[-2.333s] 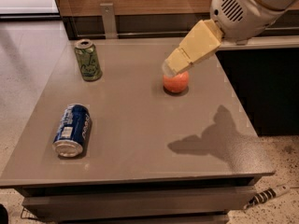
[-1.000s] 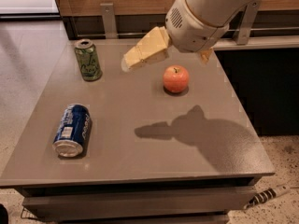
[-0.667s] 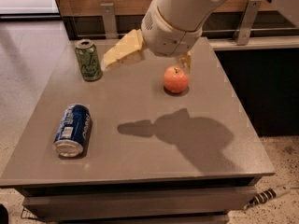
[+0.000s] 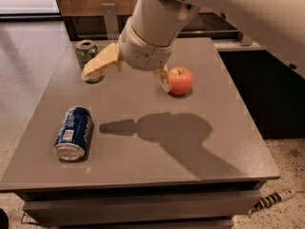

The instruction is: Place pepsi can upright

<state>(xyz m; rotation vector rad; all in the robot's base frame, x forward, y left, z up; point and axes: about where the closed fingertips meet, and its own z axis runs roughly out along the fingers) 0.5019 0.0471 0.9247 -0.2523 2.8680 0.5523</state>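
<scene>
While the dark blue pepsi can [image 4: 73,133] with white lettering and silver ends is lying on its side near the front left corner of the grey rectangular bench [image 4: 143,175], one silver end is facing the front edge and a small white label patch is showing on its upper side. The cream-coloured two-finger pincer [image 4: 127,80] is hanging above the back half of the bench, well apart from the pepsi can and gripping nothing. Its fingers [image 4: 100,66] are standing wide apart: one is pointing left, with its tip lying in front of the green soda can [image 4: 86,51], and the other is pointing down just beside the round red-orange apple [image 4: 180,80]; whether it is touching the apple cannot be told. The green soda can is standing upright at the back left of the bench. The thick white robot arm [image 4: 159,23] is reaching in from the upper right, and its dark shadow [image 4: 162,130] is falling across the middle of the bench, just right of the pepsi can.
</scene>
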